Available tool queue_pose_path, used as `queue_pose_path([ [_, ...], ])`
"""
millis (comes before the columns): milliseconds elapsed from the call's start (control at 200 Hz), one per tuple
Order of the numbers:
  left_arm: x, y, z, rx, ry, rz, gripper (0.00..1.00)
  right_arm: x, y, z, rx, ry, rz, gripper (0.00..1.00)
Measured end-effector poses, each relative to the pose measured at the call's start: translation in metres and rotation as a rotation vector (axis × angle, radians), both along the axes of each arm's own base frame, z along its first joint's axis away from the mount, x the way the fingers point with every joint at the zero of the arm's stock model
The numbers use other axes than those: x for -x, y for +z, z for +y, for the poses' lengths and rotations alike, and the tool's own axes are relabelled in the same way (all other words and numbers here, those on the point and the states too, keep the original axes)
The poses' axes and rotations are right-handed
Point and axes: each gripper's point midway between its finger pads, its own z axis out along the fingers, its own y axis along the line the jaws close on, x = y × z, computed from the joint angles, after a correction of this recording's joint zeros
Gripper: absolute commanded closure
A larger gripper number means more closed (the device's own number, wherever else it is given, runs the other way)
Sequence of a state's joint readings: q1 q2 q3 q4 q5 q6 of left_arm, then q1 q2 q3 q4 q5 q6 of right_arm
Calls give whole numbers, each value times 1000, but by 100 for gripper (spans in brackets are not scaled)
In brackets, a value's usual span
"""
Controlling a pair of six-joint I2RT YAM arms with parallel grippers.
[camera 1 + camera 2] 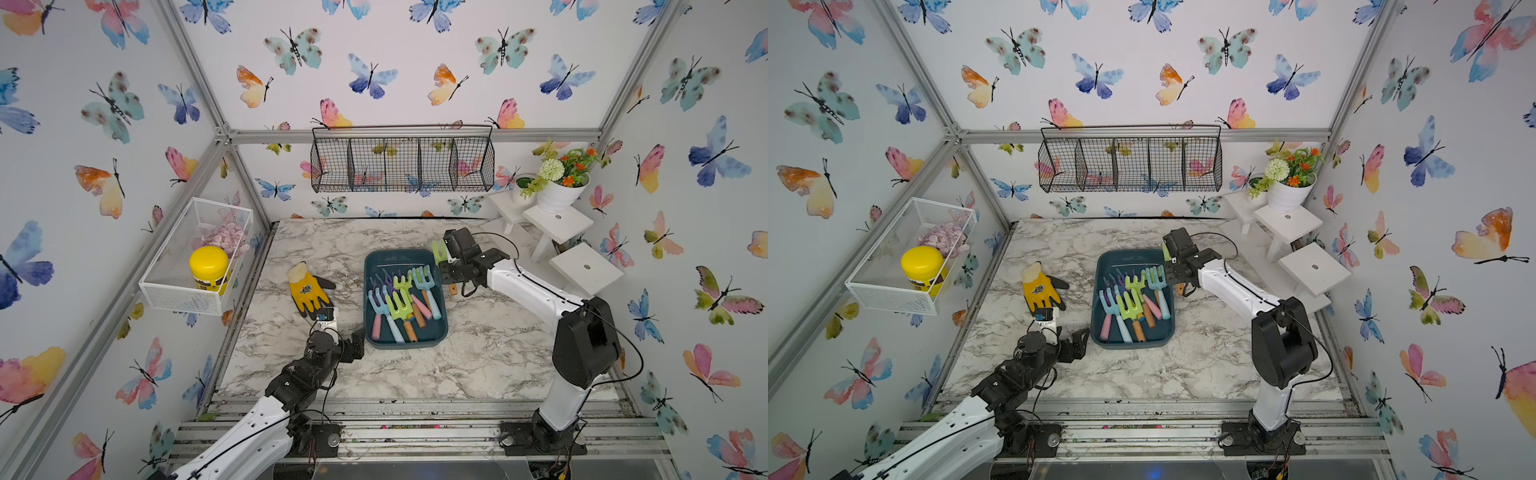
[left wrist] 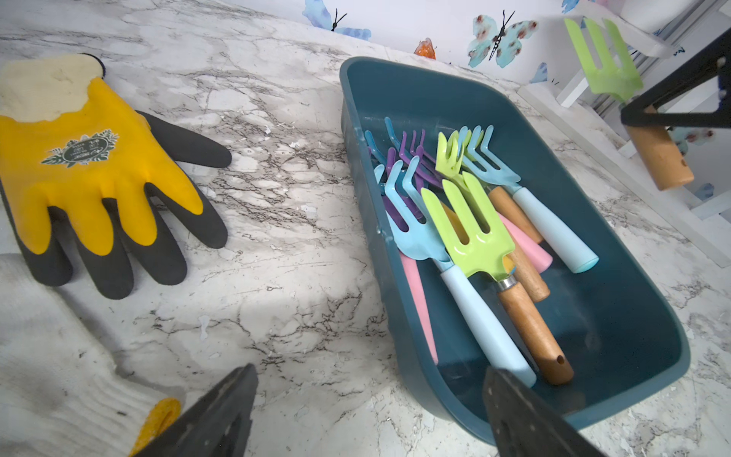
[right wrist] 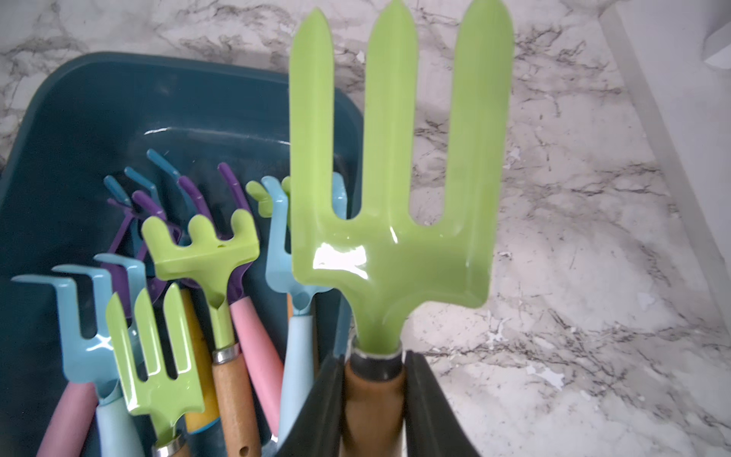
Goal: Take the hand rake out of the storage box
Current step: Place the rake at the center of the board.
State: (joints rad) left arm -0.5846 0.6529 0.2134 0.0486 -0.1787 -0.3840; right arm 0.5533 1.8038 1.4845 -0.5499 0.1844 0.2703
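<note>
The storage box (image 1: 405, 343) (image 1: 1129, 341) is a dark teal tub in the middle of the marble table, also visible in the wrist views (image 2: 633, 316) (image 3: 99, 110). Inside lie several hand rakes (image 1: 401, 303) (image 2: 466, 229) with blue, green and purple heads. My right gripper (image 1: 445, 268) (image 3: 374, 395) is shut on the wooden handle of a green three-tined hand rake (image 1: 438, 250) (image 1: 1166, 250) (image 2: 605, 59) (image 3: 395, 198). It holds that rake raised beside the box's far right corner. My left gripper (image 1: 355, 345) (image 2: 368, 380) is open with nothing in it, low by the box's near left corner.
A yellow and grey glove (image 1: 309, 289) (image 2: 99, 170) lies left of the box. A white mesh basket (image 1: 166, 291) with a yellow-lidded jar hangs on the left wall. A black wire basket (image 1: 403, 164) hangs on the back wall. White steps (image 1: 586, 268) with flower pots stand at the back right.
</note>
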Motion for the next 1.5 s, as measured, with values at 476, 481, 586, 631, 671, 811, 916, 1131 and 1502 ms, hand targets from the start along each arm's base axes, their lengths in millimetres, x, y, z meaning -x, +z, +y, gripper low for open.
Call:
queue_pose_path([
  [476, -1, -6, -2, -20, -6, 23, 5, -71, -56, -28, -1, -16, 68, 73],
  [481, -1, -6, -2, -20, -6, 23, 5, -71, -56, -28, -1, -16, 69, 73],
  [586, -1, -8, -2, -24, -8, 29, 5, -86, -64, -31, -16, -22, 73, 73],
  [631, -2, -9, -2, -24, -9, 30, 5, -93, -66, -33, -26, -25, 72, 73],
  [671, -2, -9, -3, -24, -12, 32, 5, -98, -67, -34, -33, -30, 68, 73],
  [811, -2, -9, -6, -24, -25, 39, 6, -118, -71, -33, -59, -34, 59, 73],
  [916, -3, -5, -7, -18, -27, 32, 6, -132, -75, -31, -83, -35, 55, 73],
  [1131, -4, -4, -8, -15, -29, 29, 6, -146, -92, -20, -133, -33, 75, 73],
  [1502, -4, -4, -8, -19, -32, 27, 6, -141, -102, -10, -214, -54, 127, 69],
])
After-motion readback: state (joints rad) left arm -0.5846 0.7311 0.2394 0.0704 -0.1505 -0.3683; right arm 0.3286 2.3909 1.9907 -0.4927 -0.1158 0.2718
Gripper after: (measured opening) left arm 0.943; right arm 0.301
